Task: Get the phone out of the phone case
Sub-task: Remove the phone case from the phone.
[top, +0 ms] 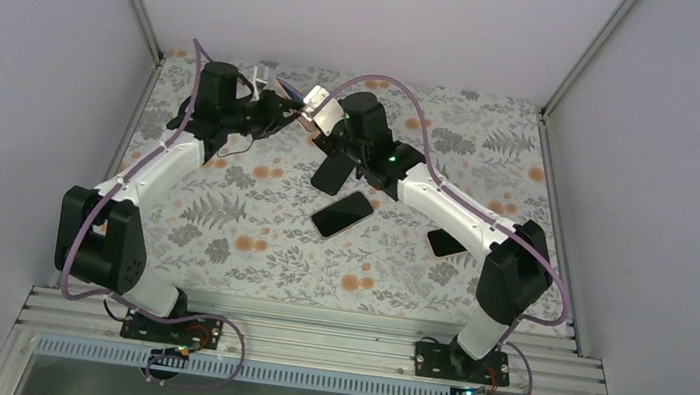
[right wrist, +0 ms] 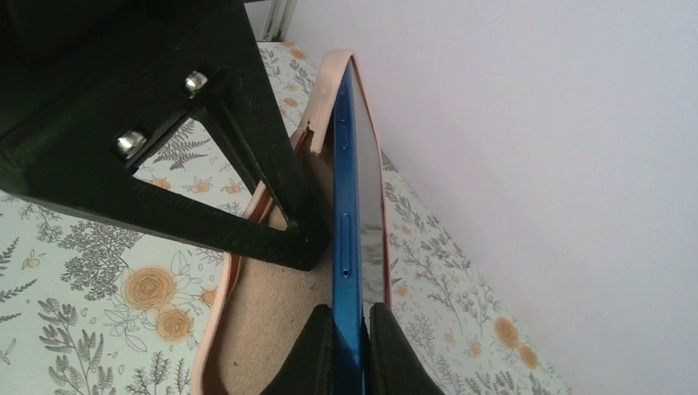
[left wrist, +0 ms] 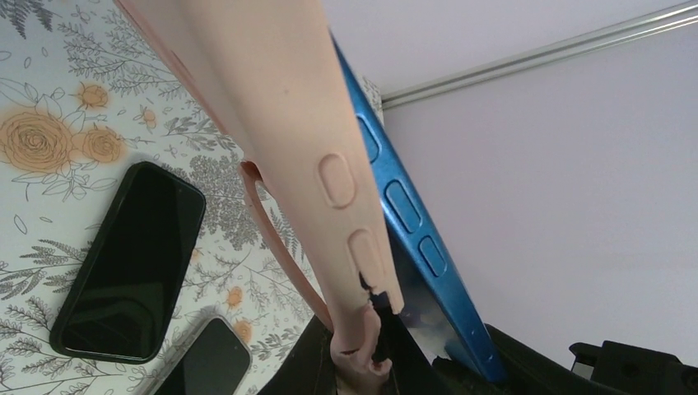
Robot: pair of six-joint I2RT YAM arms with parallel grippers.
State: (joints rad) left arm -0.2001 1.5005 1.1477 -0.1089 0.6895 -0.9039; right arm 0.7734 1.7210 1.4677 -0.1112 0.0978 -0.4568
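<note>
Partway done. Left gripper [left wrist: 366, 354] is clamped on the pink case [left wrist: 288, 123] edge, held up over the far middle of the table [top: 249, 246]. The blue phone [right wrist: 346, 247] has one long side lifted out, the other looks seated in the case (far corners hidden). Right gripper [right wrist: 349, 346] pinches the phone's edge. Left to do: pull it fully clear. A black phone [top: 342, 214] and a second phone [top: 446, 242] lie loose on the table

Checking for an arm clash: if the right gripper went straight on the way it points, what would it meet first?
Probably the left gripper, shut on the pink case just ahead, beside the blue phone that the right gripper holds; depth is unclear.
</note>
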